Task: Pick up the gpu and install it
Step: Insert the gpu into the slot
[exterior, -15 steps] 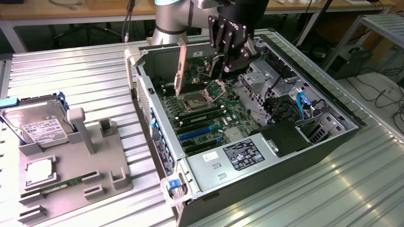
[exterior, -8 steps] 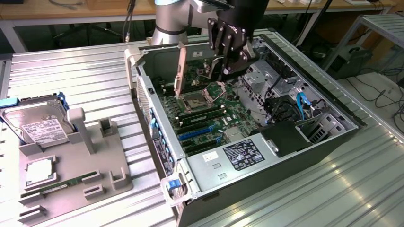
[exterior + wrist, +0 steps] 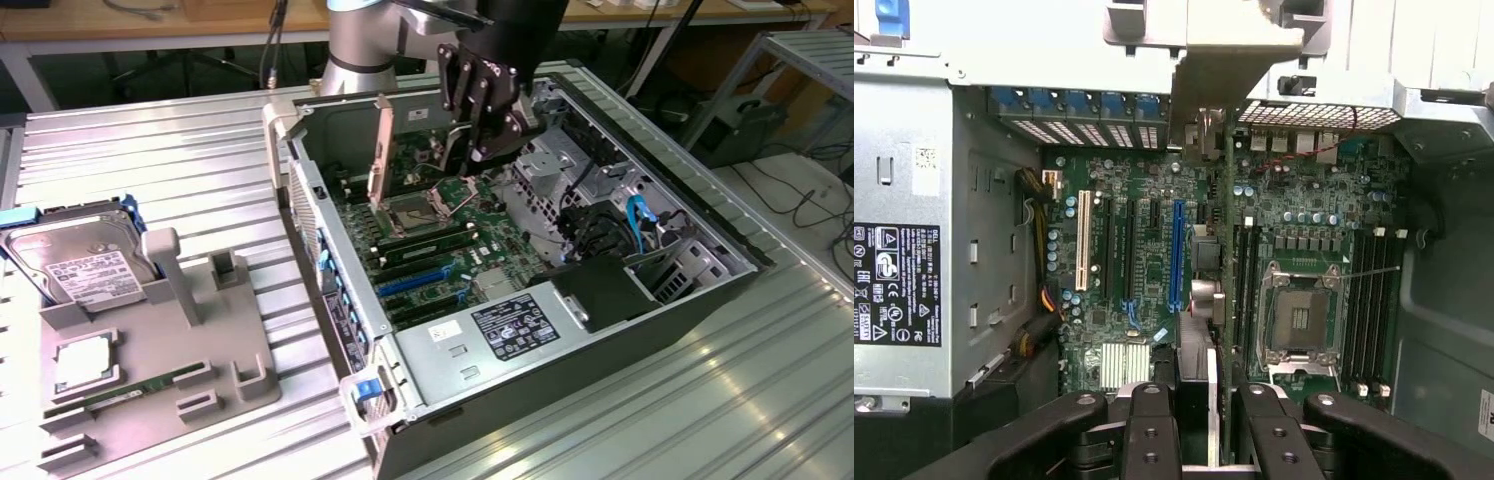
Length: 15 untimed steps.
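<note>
Over the open computer case (image 3: 304, 190) lying on the ribbed metal desk (image 3: 160, 170), I am holding the gpu (image 3: 416, 150) in the gripper (image 3: 474, 160), whose fingers are standing narrow and clamped on the card's upper edge. The card is hanging on edge directly below the gripper (image 3: 1204, 430), above the motherboard and not yet touching it, as far as I am able to judge.

In the wrist view I am seeing the gpu (image 3: 1226, 70) edge-on. Its long axis is running away from the fingers, and its pale bracket end is pointing at the case's slotted rear wall. That axis is lying parallel to the blue slot (image 3: 1176, 255). However, the card's line is sitting just beside that slot, on the side of the bare processor socket (image 3: 1294, 320), rather than over it. I am reading that sideways offset as the relation that matters here.

The board around the slots is carrying raised parts, with some wires near it. The room is tight at the bracket end, with the rear wall close, while the drive cage (image 3: 561, 170) is standing well apart on the exterior view's right.
</note>
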Tool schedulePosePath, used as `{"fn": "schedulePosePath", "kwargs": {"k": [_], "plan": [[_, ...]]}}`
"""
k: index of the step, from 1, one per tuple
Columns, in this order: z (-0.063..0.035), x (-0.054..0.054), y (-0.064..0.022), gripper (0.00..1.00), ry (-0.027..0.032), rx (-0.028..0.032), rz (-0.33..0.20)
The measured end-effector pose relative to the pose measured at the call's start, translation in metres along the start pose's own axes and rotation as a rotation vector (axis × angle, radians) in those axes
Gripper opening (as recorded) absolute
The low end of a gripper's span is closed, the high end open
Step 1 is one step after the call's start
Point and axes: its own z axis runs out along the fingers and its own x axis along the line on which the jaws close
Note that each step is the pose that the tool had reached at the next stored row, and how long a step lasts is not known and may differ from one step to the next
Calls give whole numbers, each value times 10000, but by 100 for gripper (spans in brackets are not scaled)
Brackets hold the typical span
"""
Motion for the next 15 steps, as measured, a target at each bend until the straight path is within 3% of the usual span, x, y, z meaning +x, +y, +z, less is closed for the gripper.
{"fn": "schedulePosePath", "kwargs": {"k": [15], "plan": [[61,1,-1,28,1,-2,-60]]}}
